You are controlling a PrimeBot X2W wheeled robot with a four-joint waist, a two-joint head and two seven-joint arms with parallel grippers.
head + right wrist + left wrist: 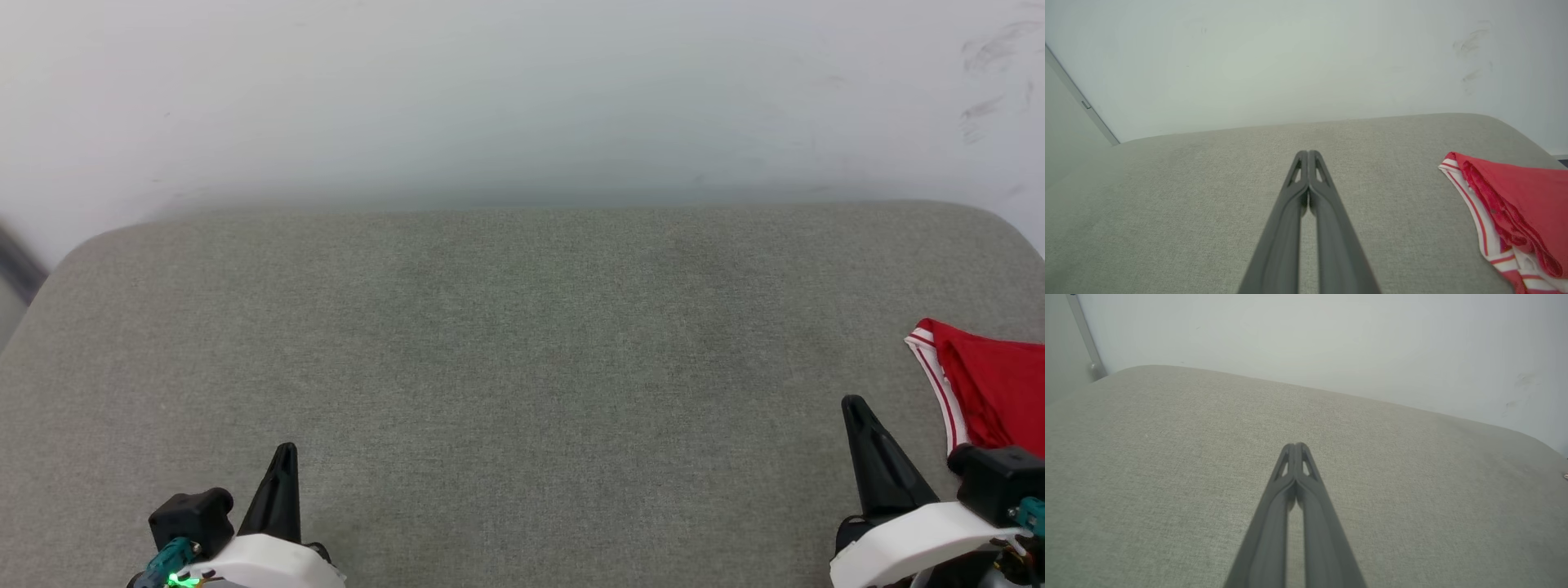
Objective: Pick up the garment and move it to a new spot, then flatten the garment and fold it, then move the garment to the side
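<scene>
Since your left gripper [285,449] and right gripper [853,402] are pressed together, empty, you may just shove the seemingly folded shirt [992,384] at three o'clock.

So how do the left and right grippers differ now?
The left gripper is at lower left, with grey cushion all around it; the right gripper is at lower right, near the red garment. The right gripper's tip reaches higher in the head view than the left gripper's. Both are shut and empty.
</scene>
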